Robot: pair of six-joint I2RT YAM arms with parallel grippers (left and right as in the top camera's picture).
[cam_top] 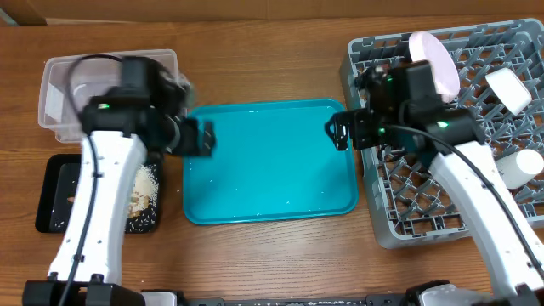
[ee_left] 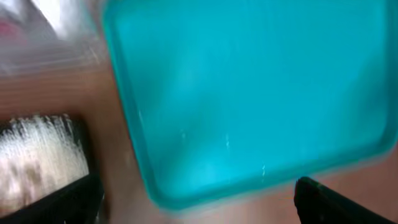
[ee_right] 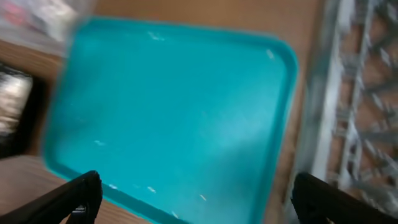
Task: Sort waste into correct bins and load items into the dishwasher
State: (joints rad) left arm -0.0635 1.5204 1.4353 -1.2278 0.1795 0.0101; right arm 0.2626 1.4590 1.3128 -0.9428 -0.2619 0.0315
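— Overhead, far left: what sits there?
— A clear tub [cam_top: 55, 106], and below it a black tray [cam_top: 51, 204] holding crumbs [cam_top: 146, 189].
— And the arms?
— The left fingers [ee_left: 62, 202] are spread wide and empty over the left edge of the teal tray [cam_top: 272, 170]. The right fingers [ee_right: 339, 199] are equally wide and empty at its right edge. On the far right, the rack [cam_top: 399, 217] holds a plate [cam_top: 435, 61].

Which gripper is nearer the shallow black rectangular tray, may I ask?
Left. The left gripper hovers beside the black tray; the right gripper is beyond the teal tray, at the grey rack.
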